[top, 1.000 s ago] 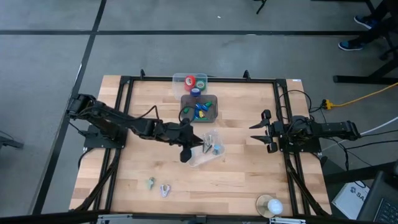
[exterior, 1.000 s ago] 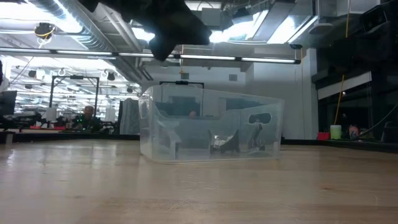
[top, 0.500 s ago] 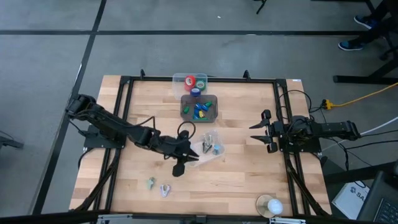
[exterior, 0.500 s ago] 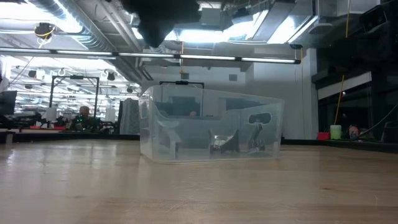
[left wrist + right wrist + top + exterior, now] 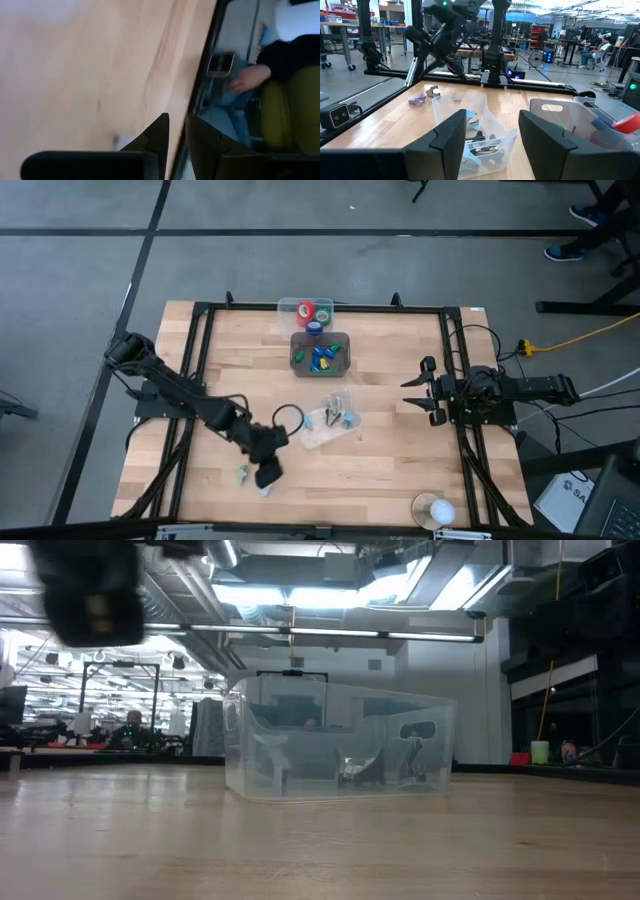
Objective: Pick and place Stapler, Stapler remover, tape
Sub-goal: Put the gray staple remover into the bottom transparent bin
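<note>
Tape: three small ring-shaped rolls [image 5: 312,313], red, green and blue with pale centres, lie in a small clear tub [image 5: 287,307] at the far edge of the table [image 5: 400,450]. Each roll lies flat with its hole facing up.
Staple removers on the table: two small pale pieces [image 5: 252,477] lie loose near the front edge, left of centre, just beside the left gripper. Their shape and long axis are too small to make out from above.
Clear bin: a see-through box [image 5: 330,420] sits mid-table with small dark and blue items inside; which way they point cannot be told.
Grey tray: a shallow tray [image 5: 320,353] between the tape tub and the clear bin holds small blue, green and yellow pieces.
Low view adds: the clear bin [image 5: 340,745] stands upright on the wood with dark items resting on its floor, which the overhead view blurs together.
Right wrist view adds: one purple piece [image 5: 417,100] and one pale piece [image 5: 432,91] lie beyond the bin, side by side but apart.
Left gripper: the left gripper [image 5: 268,474] hangs over the front of the table beside the loose pieces; in its own wrist view its fingers [image 5: 159,135] stand nearly pressed together with a thin gap, pinching nothing.
Right gripper: the right gripper [image 5: 413,394] waits at the table's right side, fingers spread apart and empty.
Beyond the table: a person's hand [image 5: 248,77] shows past the table edge.
</note>
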